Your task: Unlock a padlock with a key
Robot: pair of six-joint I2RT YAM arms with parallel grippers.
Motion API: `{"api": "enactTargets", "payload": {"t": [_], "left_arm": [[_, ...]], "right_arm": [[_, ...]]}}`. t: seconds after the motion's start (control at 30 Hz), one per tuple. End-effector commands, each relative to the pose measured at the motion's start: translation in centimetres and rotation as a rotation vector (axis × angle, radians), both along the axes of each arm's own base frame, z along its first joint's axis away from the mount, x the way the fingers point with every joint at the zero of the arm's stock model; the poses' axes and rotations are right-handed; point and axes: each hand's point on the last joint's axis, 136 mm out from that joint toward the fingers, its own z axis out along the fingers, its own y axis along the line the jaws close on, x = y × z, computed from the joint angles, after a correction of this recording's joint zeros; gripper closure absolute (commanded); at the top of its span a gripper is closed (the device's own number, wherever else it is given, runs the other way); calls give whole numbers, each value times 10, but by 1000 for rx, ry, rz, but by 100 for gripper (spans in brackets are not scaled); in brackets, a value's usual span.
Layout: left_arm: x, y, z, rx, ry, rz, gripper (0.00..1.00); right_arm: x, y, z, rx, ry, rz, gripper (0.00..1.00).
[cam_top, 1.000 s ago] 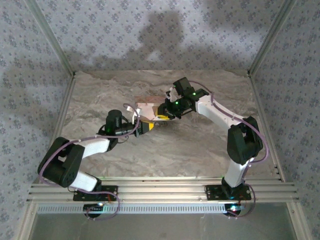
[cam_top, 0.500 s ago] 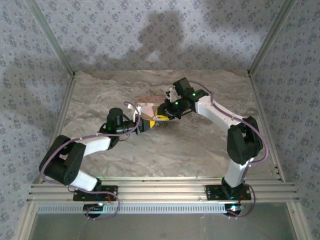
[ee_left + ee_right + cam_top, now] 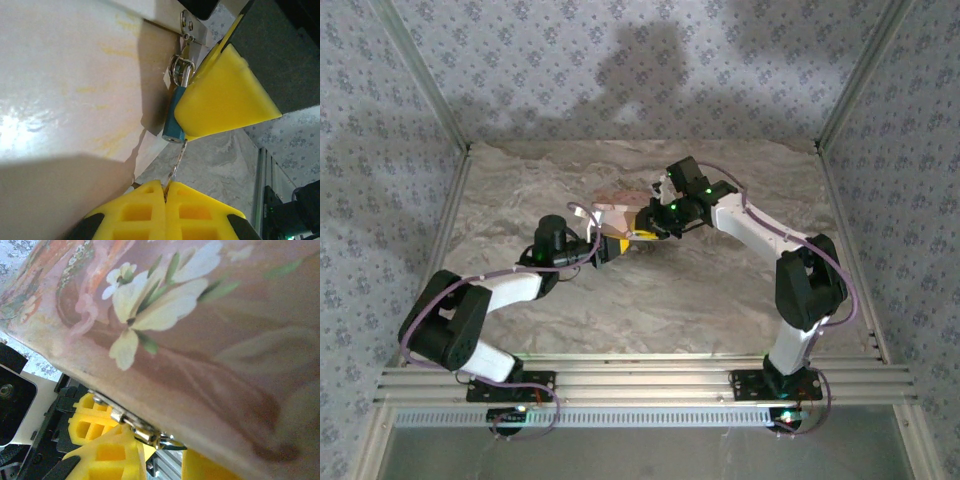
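The left gripper, jaws fully closed on the key, presents it from the left to the padlock on the box at mid-table. The right gripper, jaws narrowly parted, clamps the padlock, apparently steadying it.

Padlock: tiny blue metal padlock, silver shackle hooked through a hasp ring.
Key: thin silver key, tip touching padlock's base.

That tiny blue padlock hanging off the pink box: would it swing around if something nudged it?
It would probably swing only if the right gripper let go: the padlock hangs by its thin shackle from a small hasp on the box, otherwise free to pivot. It likely weighs little, being tiny beside the yellow finger pressed against it. Its smooth body might slip.
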Motion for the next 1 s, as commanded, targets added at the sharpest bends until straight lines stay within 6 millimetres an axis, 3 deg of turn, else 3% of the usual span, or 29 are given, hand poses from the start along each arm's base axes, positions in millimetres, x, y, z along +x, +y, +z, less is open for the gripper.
{"api": "enactTargets", "payload": {"t": [0.0,0.97], "left_arm": [[6,3,-6,18,20,42,100],[4,-13,-11,10,60,-4,100]], "right_arm": [[0,4,40,81,-110,19,100],[1,11,32,89,-105,18,100]]}}
